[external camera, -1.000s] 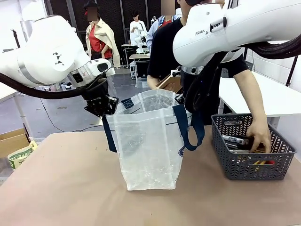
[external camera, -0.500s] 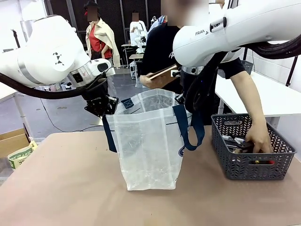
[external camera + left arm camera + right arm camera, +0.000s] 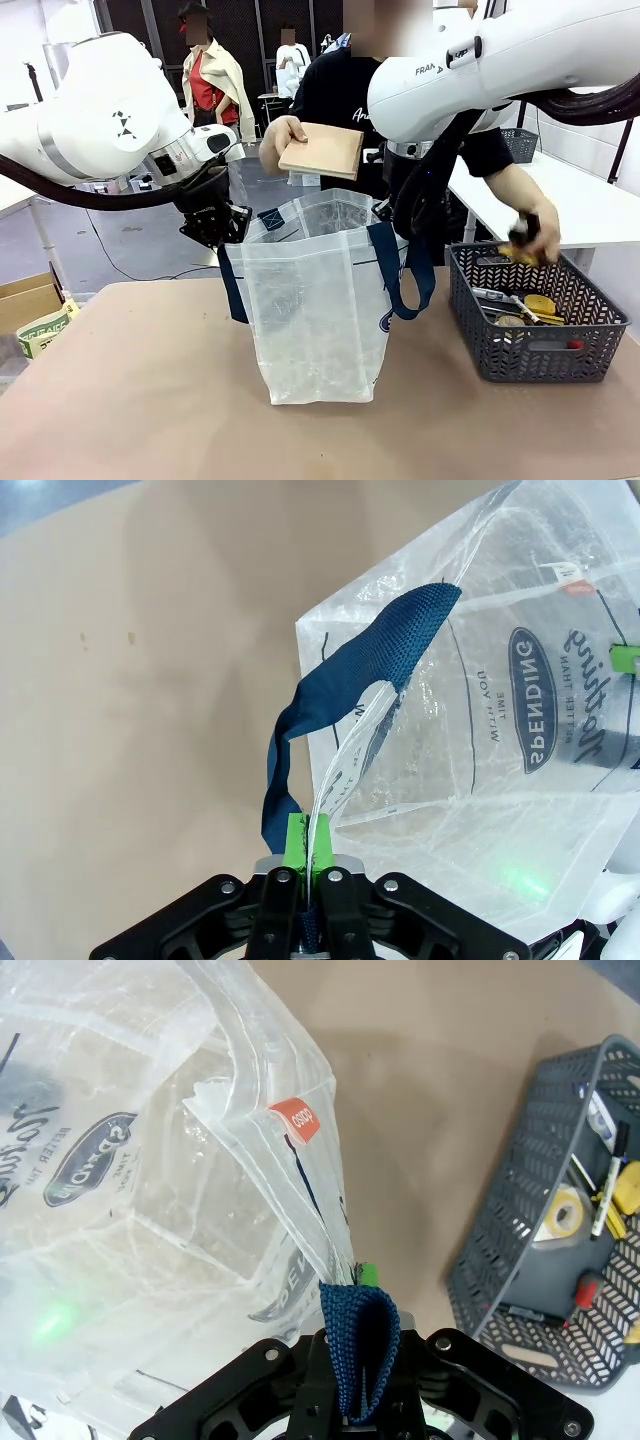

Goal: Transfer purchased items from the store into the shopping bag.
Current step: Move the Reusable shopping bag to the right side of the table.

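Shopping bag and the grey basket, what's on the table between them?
Nothing: the front view shows bare table between the shopping bag and the basket; a navy strap hangs above.

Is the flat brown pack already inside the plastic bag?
No, the person's hand holds the flat brown pack in the air above the open top of the shopping bag.
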Available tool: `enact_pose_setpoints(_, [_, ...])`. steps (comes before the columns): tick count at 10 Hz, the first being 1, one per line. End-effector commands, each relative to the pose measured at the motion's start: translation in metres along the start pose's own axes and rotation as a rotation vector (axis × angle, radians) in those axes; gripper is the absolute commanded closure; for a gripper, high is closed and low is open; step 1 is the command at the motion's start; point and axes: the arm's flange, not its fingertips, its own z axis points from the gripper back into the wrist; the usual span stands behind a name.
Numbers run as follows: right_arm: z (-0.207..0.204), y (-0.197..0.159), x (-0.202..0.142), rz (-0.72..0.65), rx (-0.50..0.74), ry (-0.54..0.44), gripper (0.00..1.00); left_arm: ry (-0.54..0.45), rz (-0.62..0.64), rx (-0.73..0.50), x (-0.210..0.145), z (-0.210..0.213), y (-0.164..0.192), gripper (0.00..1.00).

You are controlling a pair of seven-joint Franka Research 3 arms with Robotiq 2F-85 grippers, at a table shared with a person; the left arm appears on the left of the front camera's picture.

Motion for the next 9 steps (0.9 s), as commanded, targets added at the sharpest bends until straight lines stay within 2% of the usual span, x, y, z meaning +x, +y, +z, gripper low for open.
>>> enact_pose_setpoints(1, [0.0, -0.0008, -0.0002, -0.001, -0.001, 0.0, 1.0, -0.001, 0.0, 0.001, -0.0001, 0.0001, 0.0006, 1.0])
enact_pose_setpoints(9, [0.0, -0.0008, -0.0002, -0.001, -0.001, 0.0, 1.0, -0.001, 0.0, 0.001, -0.0001, 0.0001, 0.0006, 1.0])
